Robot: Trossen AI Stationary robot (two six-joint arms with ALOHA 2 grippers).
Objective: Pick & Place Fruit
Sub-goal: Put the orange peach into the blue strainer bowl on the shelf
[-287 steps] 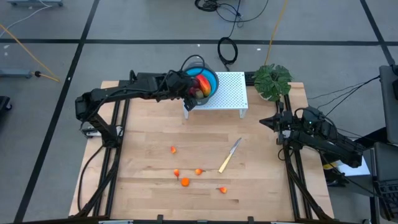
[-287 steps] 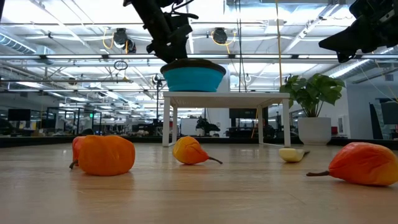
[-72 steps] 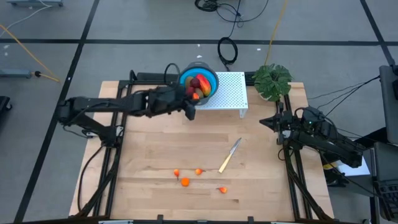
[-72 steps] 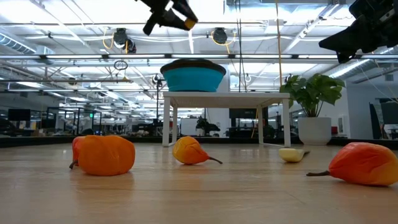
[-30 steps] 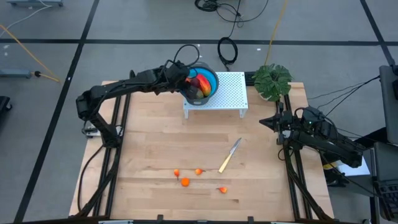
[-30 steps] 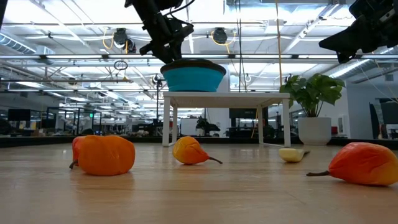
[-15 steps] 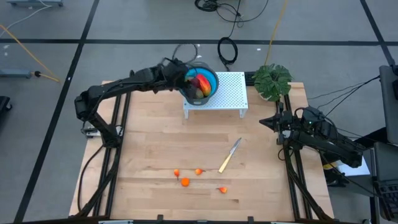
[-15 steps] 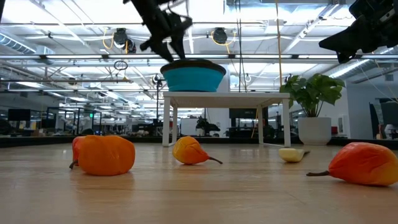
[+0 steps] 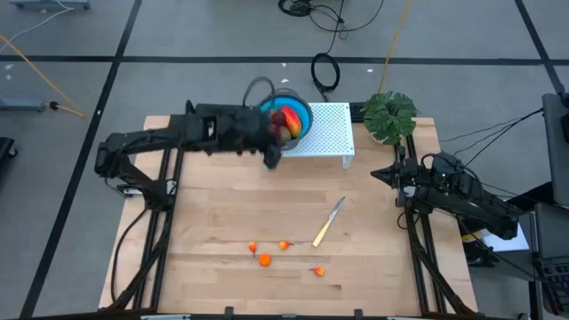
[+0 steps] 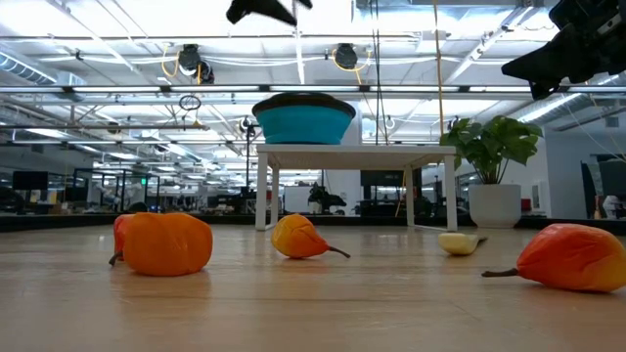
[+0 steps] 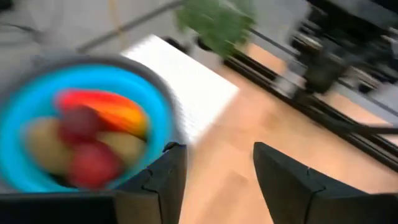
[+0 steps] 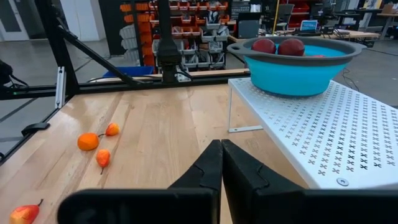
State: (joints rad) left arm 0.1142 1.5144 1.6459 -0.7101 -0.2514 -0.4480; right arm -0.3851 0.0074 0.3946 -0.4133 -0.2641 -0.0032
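A blue bowl (image 9: 298, 114) stands on a white perforated stand (image 9: 324, 133). It holds an oblong red-yellow fruit (image 11: 102, 106), dark red round ones (image 11: 90, 163) and brown-green ones (image 11: 40, 140). Several tiny orange fruits (image 9: 265, 260) lie on the table near its near edge, seen large in the low view (image 10: 164, 242). My left gripper (image 9: 272, 156) hangs open and empty in the air by the bowl's near-left side (image 11: 214, 171). My right gripper (image 12: 221, 155) waits shut at the table's right edge (image 9: 378, 173).
A yellow-handled knife (image 9: 328, 222) lies right of the orange fruits. A leafy potted plant (image 9: 389, 114) stands at the far right corner beside the stand. Bare wood lies between the stand and the fruits.
My left gripper has drawn back from above the bowl's left rim toward the table's near edge and risen; in the low view it has climbed to the picture's top. The bowl, the fruit and the right arm have stayed put.
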